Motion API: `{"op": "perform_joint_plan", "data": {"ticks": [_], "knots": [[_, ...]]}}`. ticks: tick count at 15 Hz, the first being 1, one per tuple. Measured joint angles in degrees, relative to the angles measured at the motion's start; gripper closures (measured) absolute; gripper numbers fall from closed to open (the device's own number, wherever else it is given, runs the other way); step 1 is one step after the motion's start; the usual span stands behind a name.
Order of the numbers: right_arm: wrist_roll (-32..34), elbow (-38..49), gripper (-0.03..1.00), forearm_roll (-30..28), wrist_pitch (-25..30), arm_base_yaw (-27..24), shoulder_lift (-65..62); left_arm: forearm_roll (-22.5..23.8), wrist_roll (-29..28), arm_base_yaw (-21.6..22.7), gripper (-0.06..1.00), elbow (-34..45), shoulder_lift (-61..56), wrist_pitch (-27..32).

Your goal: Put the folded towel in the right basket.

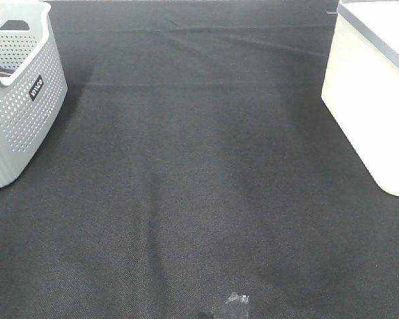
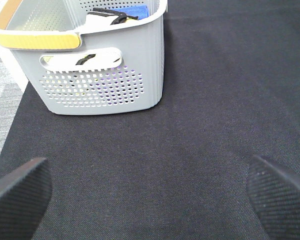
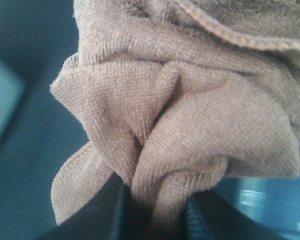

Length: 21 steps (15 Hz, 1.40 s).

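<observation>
Two baskets on the desk (image 1: pixel 199 199), one at each side. Starting far left: the left basket (image 1: pixel 20 100), grey plastic with perforated walls and a small black label (image 1: pixel 36 88) on its side. The left wrist camera looks into it from close by and catches a yellow strip (image 2: pixel 40 40) along the rim, and inside a blue cloth (image 2: pixel 135 9) with a black item (image 2: pixel 110 15) lying against it.

The left tool (image 2: pixel 150 200) hangs well above the desk just in front of that basket. Its two ribbed pads (image 2: pixel 20 187) are spread wide apart with nothing between them.

Across the middle it's all dark woven cloth on the desk, with a few creases. One small crumpled scrap (image 1: pixel 234 307) sits at the near edge; I can't tell what it is. Pale grey floor (image 2: pixel 0 85) shows past the desk's left edge.

Over on the right is the right basket (image 1: pixel 369 100), white with a grey rim. Its inside doesn't show from up high.

One towel (image 3: pixel 190 125), brownish-pink and bunched up, fills the right wrist view. The right tool (image 3: pixel 155 220) has its dark fingers (image 3: pixel 110 215) clamped on the towel's lower folds. Behind it is a blurred blue-green surface, so I can't tell where it hangs relative to the right basket.
</observation>
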Motion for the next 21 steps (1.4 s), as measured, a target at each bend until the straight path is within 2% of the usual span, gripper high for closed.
{"op": "perform_joint_plan", "data": {"ticks": [2,3,6,8,9,10,11,12,14,17,21], "knots": [[-0.23,0.0,0.72,-3.15,0.0,-8.88,0.17,0.0,0.0,0.0,-0.05,0.0,0.0,0.0],[-0.23,0.0,0.72,-3.15,0.0,-8.88,0.17,0.0,0.0,0.0,-0.05,0.0,0.0,0.0],[-0.34,0.0,0.72,-5.1,0.0,-17.53,4.93,0.0,0.0,0.0,-0.05,0.0,0.0,0.0],[-0.4,0.0,0.72,-5.56,0.0,-19.48,9.45,0.0,0.0,0.0,-0.05,0.0,0.0,0.0],[0.0,0.0,0.66,-5.9,0.0,-19.6,11.17,0.0,0.0,0.0,-0.05,0.0,0.0,0.0],[1.95,0.97,0.36,-6.53,0.0,-19.6,12.78,0.0,0.0,0.0,-0.05,0.0,0.0,0.0],[2.18,2.01,0.16,-7.33,0.0,-19.6,13.06,0.0,0.0,0.0,-0.05,0.0,0.0,0.0],[2.18,2.29,0.07,-7.85,0.0,-19.54,13.12,-0.06,0.0,0.0,-0.05,0.0,0.0,0.0],[2.18,2.64,0.01,-8.65,0.0,-19.54,13.12,-0.06,0.0,0.0,-0.05,0.0,0.0,0.0],[2.18,2.69,0.0,-7.45,0.0,-18.68,12.15,-0.06,0.0,0.0,-0.05,0.0,0.0,0.0],[2.06,8.37,0.0,-13.18,-0.17,-6.99,3.72,-0.06,0.0,0.0,-0.05,0.0,0.0,0.0]]}}
